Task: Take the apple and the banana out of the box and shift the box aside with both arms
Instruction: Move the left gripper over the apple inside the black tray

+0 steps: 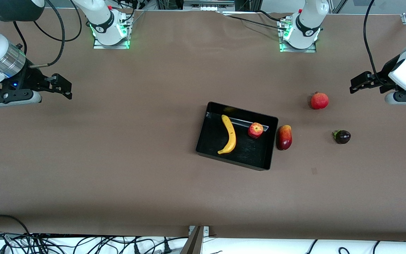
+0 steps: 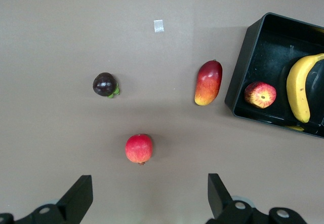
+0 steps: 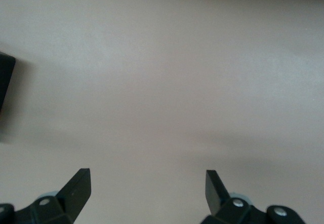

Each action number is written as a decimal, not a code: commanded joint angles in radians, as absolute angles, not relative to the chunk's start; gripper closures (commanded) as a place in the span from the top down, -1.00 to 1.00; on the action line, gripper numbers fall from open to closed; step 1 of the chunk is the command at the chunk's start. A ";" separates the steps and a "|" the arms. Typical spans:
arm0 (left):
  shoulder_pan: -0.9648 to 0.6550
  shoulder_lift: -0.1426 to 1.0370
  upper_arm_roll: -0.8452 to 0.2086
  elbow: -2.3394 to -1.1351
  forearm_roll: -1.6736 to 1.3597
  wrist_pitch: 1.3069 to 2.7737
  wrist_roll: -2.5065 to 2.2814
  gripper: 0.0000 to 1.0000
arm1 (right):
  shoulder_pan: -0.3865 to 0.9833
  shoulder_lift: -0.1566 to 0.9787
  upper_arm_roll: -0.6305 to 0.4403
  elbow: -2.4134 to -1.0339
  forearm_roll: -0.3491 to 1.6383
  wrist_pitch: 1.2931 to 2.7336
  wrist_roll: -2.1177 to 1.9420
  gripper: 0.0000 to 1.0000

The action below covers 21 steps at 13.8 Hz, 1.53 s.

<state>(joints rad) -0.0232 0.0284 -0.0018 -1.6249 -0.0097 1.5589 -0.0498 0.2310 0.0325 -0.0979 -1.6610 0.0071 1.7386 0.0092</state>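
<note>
L end effector (image 1: 356, 84) hangs over the bare brown surface (image 1: 118, 158) at the left arm's end, fingers (image 2: 78, 196) spread wide, nothing betw. them. R end effector (image 1: 62, 86) hangs over the surface at the right arm's end, fingers (image 3: 76, 188) also spread wide, empty. Both arms wait at the sides.

Rel. to L end effector: pomegranate (image 1: 319, 100) is the closest item, near it and a bit toward the table's middle. Dark purple fruit w/ green leaf (image 1: 342, 137) sits nearer the front cam than the pomegranate, apart from it. Mango (image 1: 284, 137) lies further toward the middle, just beside the box wall, outside it; can't tell if it touches.

Box (image 1: 236, 160) is mid-surface, well apart from both end effectors, closer to the L one. Banana (image 1: 228, 134) lies inside it on the floor, toward the R arm's side of the box. Apple (image 1: 255, 130) also inside, toward the L arm's side, by the wall closest to the mango. Banana & apple apart, not touching.

R wrist view: only bare surface plus a dark corner of the box (image 3: 5, 79) at the edge and a bit of black cable at the top right corner.
</note>
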 commanded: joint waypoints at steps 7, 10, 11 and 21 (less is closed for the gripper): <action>-0.037 0.109 -0.014 -1.548 -0.031 1.450 -0.046 1.00 | 0.227 0.034 -0.091 -1.644 0.002 1.732 0.015 1.00; -0.072 0.161 -0.026 -1.546 -0.095 1.450 -0.018 1.00 | 0.230 0.032 -0.084 -1.646 0.002 1.727 0.015 1.00; -0.102 0.184 -0.032 -1.546 -0.097 1.472 -0.059 1.00 | 0.230 0.032 -0.084 -1.646 0.002 1.736 0.015 1.00; -0.425 0.492 -0.051 -1.577 0.012 1.917 -0.474 1.00 | 0.238 0.032 -0.086 -1.646 0.003 1.733 0.014 1.00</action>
